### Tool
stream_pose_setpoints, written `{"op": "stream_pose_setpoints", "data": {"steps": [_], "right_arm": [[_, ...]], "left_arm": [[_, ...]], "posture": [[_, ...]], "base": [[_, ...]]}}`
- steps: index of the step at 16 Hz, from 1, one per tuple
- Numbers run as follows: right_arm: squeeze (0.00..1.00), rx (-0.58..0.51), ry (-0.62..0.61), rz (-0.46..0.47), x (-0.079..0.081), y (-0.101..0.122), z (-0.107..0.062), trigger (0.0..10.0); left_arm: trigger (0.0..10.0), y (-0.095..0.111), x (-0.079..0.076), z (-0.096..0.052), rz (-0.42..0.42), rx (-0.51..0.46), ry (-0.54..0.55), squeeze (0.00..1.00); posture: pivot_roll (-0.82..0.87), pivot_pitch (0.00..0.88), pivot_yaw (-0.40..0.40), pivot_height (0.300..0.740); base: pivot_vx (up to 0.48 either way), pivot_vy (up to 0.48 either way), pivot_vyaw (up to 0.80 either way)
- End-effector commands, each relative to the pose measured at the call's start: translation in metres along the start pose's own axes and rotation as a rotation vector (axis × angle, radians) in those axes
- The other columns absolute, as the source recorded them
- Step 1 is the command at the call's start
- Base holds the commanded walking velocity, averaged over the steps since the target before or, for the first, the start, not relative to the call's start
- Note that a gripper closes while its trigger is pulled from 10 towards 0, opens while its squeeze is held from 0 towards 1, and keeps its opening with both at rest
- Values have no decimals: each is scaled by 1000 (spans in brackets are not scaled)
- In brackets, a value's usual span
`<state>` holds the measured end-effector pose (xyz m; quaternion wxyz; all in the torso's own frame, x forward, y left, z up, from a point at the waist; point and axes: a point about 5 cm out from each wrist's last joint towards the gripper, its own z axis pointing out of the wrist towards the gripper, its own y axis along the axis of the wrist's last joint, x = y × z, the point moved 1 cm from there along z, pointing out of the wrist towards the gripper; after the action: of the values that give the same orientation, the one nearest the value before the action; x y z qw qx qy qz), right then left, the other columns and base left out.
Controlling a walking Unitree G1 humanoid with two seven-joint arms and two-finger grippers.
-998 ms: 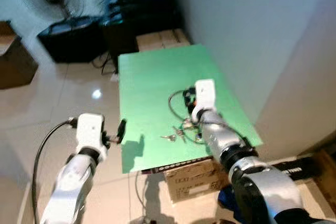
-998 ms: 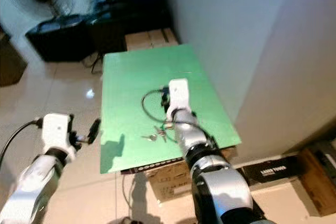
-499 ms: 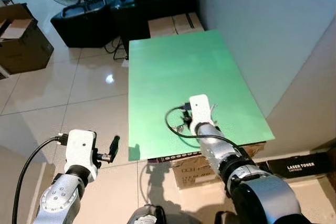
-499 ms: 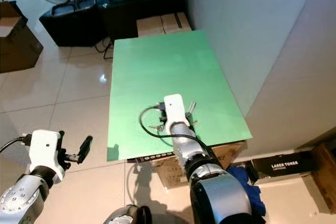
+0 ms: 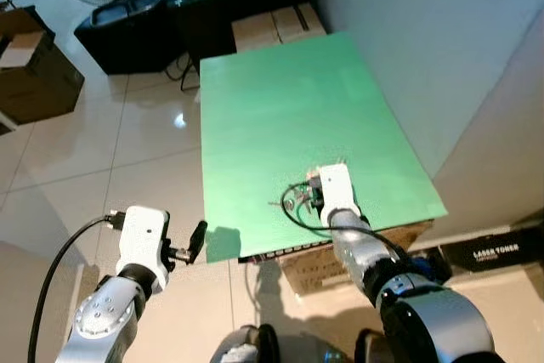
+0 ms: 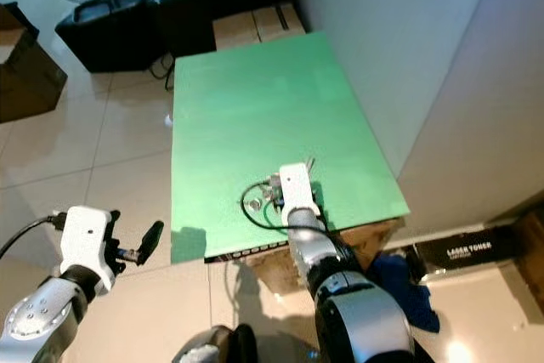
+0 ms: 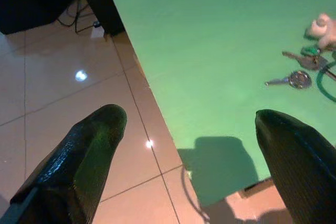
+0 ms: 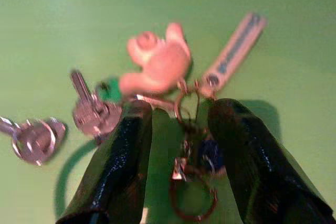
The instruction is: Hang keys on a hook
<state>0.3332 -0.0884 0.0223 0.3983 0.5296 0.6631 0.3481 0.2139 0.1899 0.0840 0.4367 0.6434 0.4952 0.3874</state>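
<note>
The keys (image 8: 92, 114) lie flat on the green counter (image 5: 280, 116), in the lower middle of the left eye view. On the bunch are silver keys, a pink figure charm (image 8: 157, 61), a strap tag (image 8: 233, 45) and metal rings.

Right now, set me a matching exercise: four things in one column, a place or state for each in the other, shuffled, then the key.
Things
1. bunch of metal keys with a pink charm
2. left gripper
3. right gripper
4. green tabletop

Places or states
A. open, over the table's near corner and the tiled floor
B. lying on the green surface
C. beside the pale wall
D. fingers straddling the key rings

Pairs: 1-B, 2-A, 3-D, 4-C
</note>
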Motion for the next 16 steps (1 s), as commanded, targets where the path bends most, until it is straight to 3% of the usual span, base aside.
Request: {"op": "stream_pose_setpoints", "data": {"steps": [1, 4, 5, 6, 16], "right_arm": [[0, 40, 11, -10, 5, -10, -3, 10000], [0, 50, 8, -12, 5, -13, -3, 10000], [0, 50, 9, -10, 5, -14, -3, 3725], [0, 48, 10, -10, 5, -14, -4, 0], [0, 68, 24, -11, 14, -28, -9, 0]], "left_arm": [[10000, -3, 3, -6, 8, 28, 0, 0], [10000, -6, 5, -13, 8, 47, 7, 0], [10000, -7, 5, -15, 8, 52, 8, 0], [10000, -7, 4, -17, 7, 57, 8, 0], [10000, -11, -5, -19, -14, 86, -15, 0]], "posture": [[116, 234, 211, 740], [130, 252, 210, 740], [130, 253, 210, 740], [128, 256, 208, 740], [109, 279, 208, 740]], "base": [[0, 0, 0], [0, 0, 0], [0, 0, 0], [0, 0, 0], [0, 0, 0]]}}
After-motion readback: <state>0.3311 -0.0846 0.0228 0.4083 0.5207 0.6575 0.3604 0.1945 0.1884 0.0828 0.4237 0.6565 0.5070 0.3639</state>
